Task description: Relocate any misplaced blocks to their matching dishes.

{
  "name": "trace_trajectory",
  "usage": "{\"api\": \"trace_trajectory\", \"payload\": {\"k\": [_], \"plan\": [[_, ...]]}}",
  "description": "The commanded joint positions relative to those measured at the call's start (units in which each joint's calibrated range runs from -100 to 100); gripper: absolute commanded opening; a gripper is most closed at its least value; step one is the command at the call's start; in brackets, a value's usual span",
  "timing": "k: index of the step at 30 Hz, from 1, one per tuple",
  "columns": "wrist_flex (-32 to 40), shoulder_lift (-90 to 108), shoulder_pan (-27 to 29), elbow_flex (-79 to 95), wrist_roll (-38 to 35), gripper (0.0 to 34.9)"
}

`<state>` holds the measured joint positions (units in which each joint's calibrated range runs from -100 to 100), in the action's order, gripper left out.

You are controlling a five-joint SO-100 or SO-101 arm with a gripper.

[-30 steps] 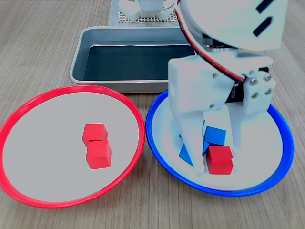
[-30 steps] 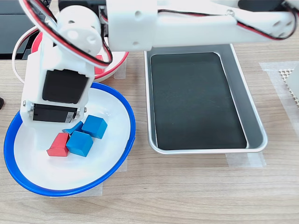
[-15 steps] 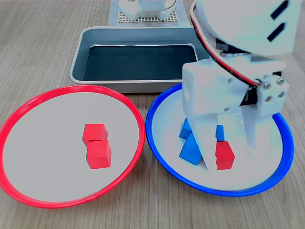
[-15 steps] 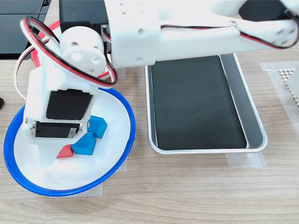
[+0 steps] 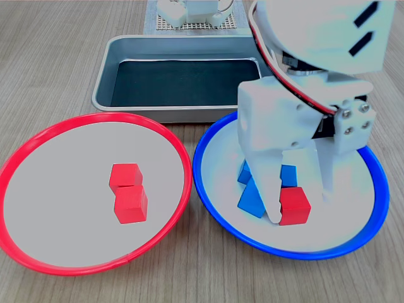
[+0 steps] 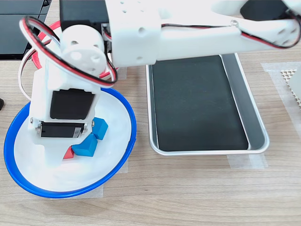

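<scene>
The blue-rimmed dish (image 5: 211,208) holds three blue blocks (image 5: 252,197) and one red block (image 5: 294,206). My gripper (image 5: 301,207) reaches down into this dish, open, with the red block between its fingers. The left finger (image 5: 271,192) touches the block and the right finger (image 5: 328,180) stands a little clear of it. The block rests on the dish floor. The red-rimmed dish (image 5: 38,136) holds two red blocks (image 5: 129,192) one just behind the other in the first exterior view. In the second exterior view the wrist covers most of the red block (image 6: 68,153), which lies next to a blue block (image 6: 85,146) in the blue-rimmed dish (image 6: 127,141).
A grey metal tray (image 5: 113,53) with a dark bottom stands behind the dishes, to the right of the blue-rimmed dish in the second exterior view (image 6: 256,117). The arm's body hangs over the blue-rimmed dish. In the second exterior view the red-rimmed dish (image 6: 35,52) is mostly hidden behind it.
My gripper came down into the blue-rimmed dish and set its fingers around the red block. The block turned slightly, and the blue blocks were nudged aside.
</scene>
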<state>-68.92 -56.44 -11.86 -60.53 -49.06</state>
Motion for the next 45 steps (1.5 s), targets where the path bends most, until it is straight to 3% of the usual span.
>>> {"api": "trace_trajectory", "payload": {"k": [1, 22, 35, 39, 45], "plan": [[-0.3, 0.9, -0.2, -0.4, 0.3, 16.8], [-1.4, 0.5, 0.6, 0.3, 0.0, 16.3], [-0.5, -0.1, 1.0, 0.0, -0.4, 13.8], [-0.5, -0.2, 0.7, -0.1, -0.5, 11.0], [-0.5, -0.5, 0.5, -0.3, -1.0, 1.6]]}}
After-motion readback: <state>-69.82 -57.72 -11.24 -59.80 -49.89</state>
